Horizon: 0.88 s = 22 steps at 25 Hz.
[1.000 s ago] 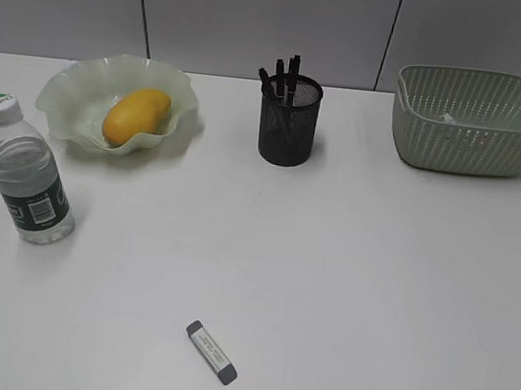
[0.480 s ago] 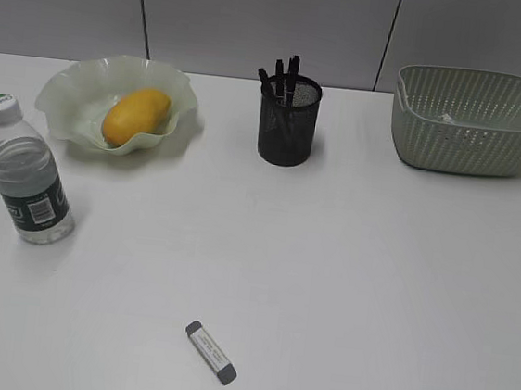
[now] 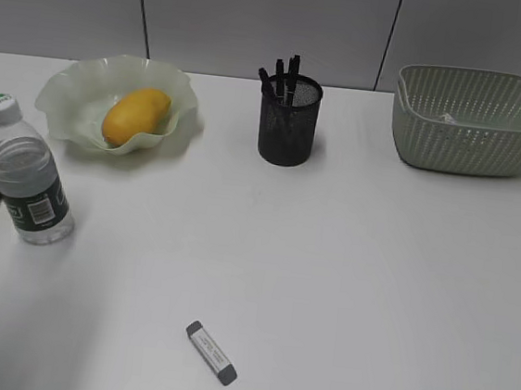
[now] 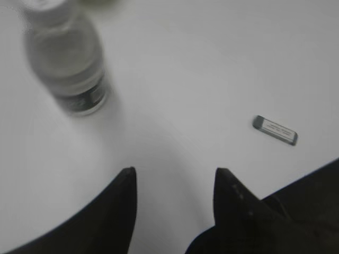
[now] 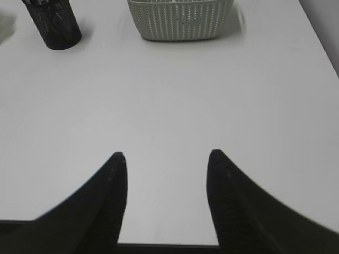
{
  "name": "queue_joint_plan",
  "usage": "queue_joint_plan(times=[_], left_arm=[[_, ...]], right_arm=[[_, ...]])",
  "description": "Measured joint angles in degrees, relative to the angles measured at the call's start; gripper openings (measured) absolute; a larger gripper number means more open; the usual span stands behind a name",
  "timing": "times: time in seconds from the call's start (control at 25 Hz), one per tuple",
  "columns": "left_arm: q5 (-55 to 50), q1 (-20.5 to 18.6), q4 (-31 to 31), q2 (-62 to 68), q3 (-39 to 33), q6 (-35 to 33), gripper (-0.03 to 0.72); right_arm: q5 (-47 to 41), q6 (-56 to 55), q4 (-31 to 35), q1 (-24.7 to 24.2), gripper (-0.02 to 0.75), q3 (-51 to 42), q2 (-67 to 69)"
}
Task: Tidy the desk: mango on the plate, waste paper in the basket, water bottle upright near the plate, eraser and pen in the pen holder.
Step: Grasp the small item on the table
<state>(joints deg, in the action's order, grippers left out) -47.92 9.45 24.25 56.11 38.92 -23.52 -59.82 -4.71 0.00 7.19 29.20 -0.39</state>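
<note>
Lying right of the left jaws (image 4: 174, 180): eraser (image 4: 275, 130).

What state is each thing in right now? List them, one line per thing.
mango: lying on the plate.
water bottle: upright, capped, near the plate.
pen holder: upright, pens inside.
basket: upright; a bit of white paper shows inside.
eraser: lying flat on the desk, not yet in the holder.
left gripper: fingers apart, empty.
right gripper: fingers apart, empty.

mango (image 3: 136, 115) yellow-orange | plate (image 3: 76, 83) pale green | pen holder (image 3: 287, 128) black mesh
</note>
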Motion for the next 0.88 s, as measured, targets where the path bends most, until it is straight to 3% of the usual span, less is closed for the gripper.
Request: queue_joint_plan(times=[0.2,0.32,0.44,0.64,0.88], left_arm=[[3.0,15.92,-4.32,16.01,7.73,-18.32,0.37],[7.96,26.59,-9.84,25.38,11.89,-24.98,0.37],[10.64,33.51,-14.78,34.71,15.41,-29.8,0.37],[11.5,36.81,-18.3,45.06,18.31,-34.11,0.37],[14.1,36.81,-14.9,48.83,19.12,-46.62,0.362]], right_arm=[[0.0,-0.21,0.0,-0.2,0.394,0.0,0.0],[0.0,-0.32,0.0,-0.2,0.394,0.0,0.0],[0.0,-0.38,0.0,-0.2,0.394,0.0,0.0],[0.0,-0.4,0.0,-0.2,0.394,0.0,0.0],[0.0,-0.52,0.0,-0.2,0.394,0.0,0.0]])
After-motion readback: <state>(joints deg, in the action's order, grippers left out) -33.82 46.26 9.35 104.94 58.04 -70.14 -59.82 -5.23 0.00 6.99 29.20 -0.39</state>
